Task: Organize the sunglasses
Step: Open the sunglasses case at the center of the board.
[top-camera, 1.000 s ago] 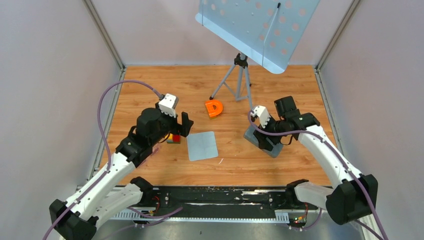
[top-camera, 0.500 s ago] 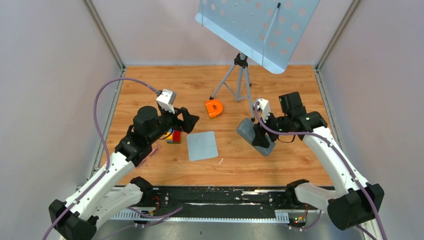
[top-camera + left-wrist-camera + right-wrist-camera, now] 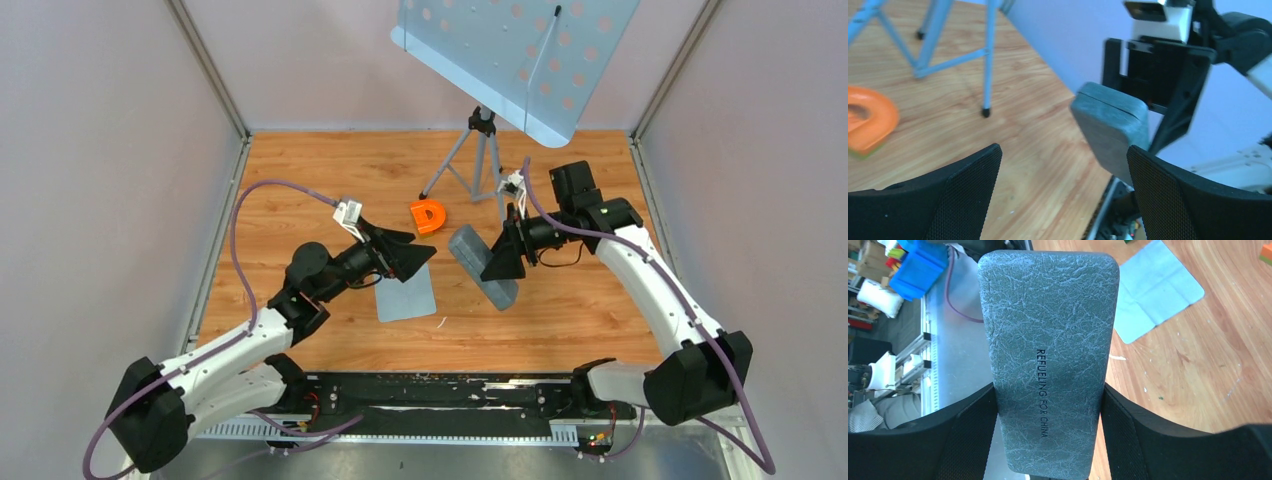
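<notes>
My right gripper (image 3: 497, 266) is shut on the oblong grey case (image 3: 482, 265), closed, and holds it lifted above the table's middle; the case fills the right wrist view (image 3: 1048, 355) between both fingers. My left gripper (image 3: 420, 256) is open and empty, raised over the blue-grey cloth (image 3: 408, 296), its tips pointing at the case a short way off. In the left wrist view the case (image 3: 1110, 125) hangs just beyond the open fingers (image 3: 1168, 195). The pale pink-purple sunglasses do not show in any view.
An orange D-shaped block (image 3: 428, 216) lies behind the cloth. A grey tripod (image 3: 470, 165) carrying a perforated blue panel (image 3: 510, 55) stands at the back centre. White walls enclose the wooden table (image 3: 300, 180) on three sides.
My right gripper lifted the case off the table and carried it left toward the middle. My left arm swung right and forward over the cloth, covering the small coloured blocks it was beside.
</notes>
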Available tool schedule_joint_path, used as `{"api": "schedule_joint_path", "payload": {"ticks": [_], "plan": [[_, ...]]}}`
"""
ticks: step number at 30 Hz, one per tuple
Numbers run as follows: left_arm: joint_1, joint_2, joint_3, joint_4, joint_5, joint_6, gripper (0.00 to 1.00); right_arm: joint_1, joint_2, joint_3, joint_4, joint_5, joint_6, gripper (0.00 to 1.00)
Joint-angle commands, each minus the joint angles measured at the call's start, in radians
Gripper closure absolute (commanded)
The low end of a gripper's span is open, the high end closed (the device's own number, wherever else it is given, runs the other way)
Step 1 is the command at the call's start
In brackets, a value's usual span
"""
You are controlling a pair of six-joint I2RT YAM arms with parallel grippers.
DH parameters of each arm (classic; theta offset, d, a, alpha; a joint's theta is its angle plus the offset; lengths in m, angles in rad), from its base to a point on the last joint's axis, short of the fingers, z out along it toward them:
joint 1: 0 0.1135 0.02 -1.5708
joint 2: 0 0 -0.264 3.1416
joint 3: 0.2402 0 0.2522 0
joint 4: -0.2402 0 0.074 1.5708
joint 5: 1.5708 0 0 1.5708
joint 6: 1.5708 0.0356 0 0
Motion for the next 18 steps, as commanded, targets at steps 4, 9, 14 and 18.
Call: {"api": "schedule_joint_path", "payload": {"ticks": [4, 9, 14, 18], "plan": [[-0.141, 0.102, 0.05, 0.26, 0.021, -0.057, 0.0, -0.016, -0.012, 0.057, 0.121, -0.136, 0.226, 1.0], [-0.202, 0.194, 0.097, 0.336, 0.031, -0.06, 0.0, -0.023, -0.008, 0.016, 0.179, -0.163, 0.284, 1.0], [-0.22, 0.268, 0.111, 0.385, 0.028, -0.079, 0.03, -0.026, -0.02, 0.0, 0.206, -0.225, 0.315, 1.0], [-0.22, 0.29, 0.1, 0.394, 0.011, -0.08, 0.06, -0.03, -0.035, -0.024, 0.229, -0.281, 0.337, 1.0]]}}
